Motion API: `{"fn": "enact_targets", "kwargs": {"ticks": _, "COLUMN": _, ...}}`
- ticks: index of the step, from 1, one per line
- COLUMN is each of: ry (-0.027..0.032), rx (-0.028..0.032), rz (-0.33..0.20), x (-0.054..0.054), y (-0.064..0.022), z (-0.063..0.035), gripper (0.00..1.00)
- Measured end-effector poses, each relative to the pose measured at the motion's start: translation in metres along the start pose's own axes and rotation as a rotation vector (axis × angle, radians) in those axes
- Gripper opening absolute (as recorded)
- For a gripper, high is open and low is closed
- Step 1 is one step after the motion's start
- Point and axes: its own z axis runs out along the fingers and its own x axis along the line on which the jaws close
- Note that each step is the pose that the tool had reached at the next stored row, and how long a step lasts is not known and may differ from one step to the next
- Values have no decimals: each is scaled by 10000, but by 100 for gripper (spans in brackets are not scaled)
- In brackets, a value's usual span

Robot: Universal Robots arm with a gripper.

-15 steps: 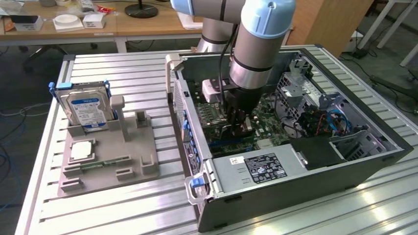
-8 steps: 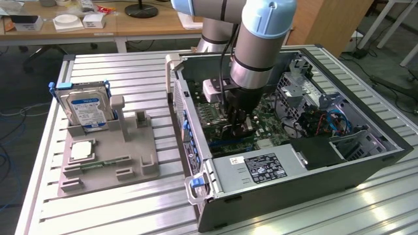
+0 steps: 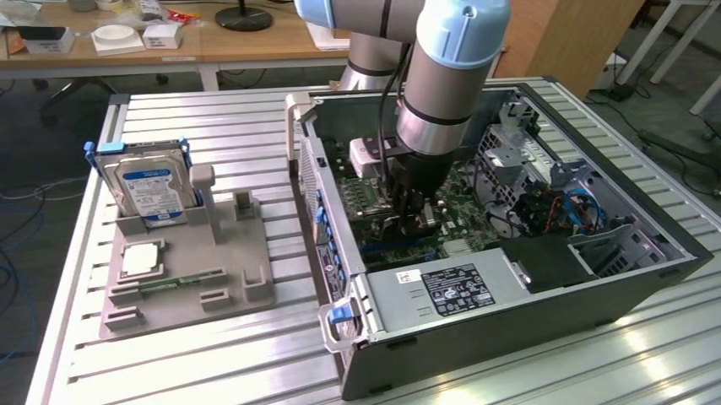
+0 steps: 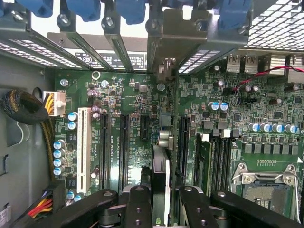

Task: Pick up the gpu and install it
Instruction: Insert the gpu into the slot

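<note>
Slatted table (image 3: 225, 354), arm (image 3: 441, 93) upright inside case (image 3: 507, 329), gripper (image 3: 413, 221) clamping gpu (image 4: 160, 180)

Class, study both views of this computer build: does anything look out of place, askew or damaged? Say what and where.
Nothing looks damaged or askew. The gripper holds the gpu edge-on inside the open case, in line with the motherboard's slots. One thing to note: the processor socket appears empty.
</note>
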Motion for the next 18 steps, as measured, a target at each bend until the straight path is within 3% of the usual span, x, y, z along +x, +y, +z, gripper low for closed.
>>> {"fn": "enact_targets", "kwargs": {"ticks": 18, "ry": -1, "rx": 2, "rz": 0, "x": 0, "y": 8, "z": 17, "gripper": 27}}
